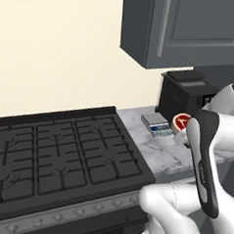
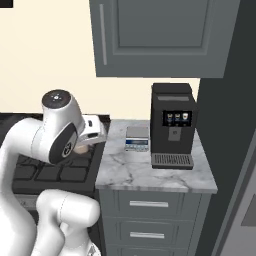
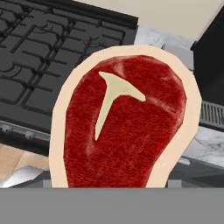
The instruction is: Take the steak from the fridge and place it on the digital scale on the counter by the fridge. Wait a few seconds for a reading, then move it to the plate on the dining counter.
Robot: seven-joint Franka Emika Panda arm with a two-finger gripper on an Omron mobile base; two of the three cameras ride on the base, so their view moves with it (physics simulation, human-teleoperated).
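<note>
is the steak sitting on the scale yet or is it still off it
Off it. The steak hangs in the air beside the digital scale, whose platform is bare. In the hand view it sits right before the camera, in front of the counter and stove.

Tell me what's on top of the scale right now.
Nothing rests on the scale; its silver platform is bare in the right base view. In the left base view the steak sits beside it, held up in the air, and the arm hides the counter past it.

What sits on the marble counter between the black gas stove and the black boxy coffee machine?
The small silver-grey digital scale with its blue display sits there in the right base view, on the marble counter, close beside the coffee machine and clear of the stove.
</note>
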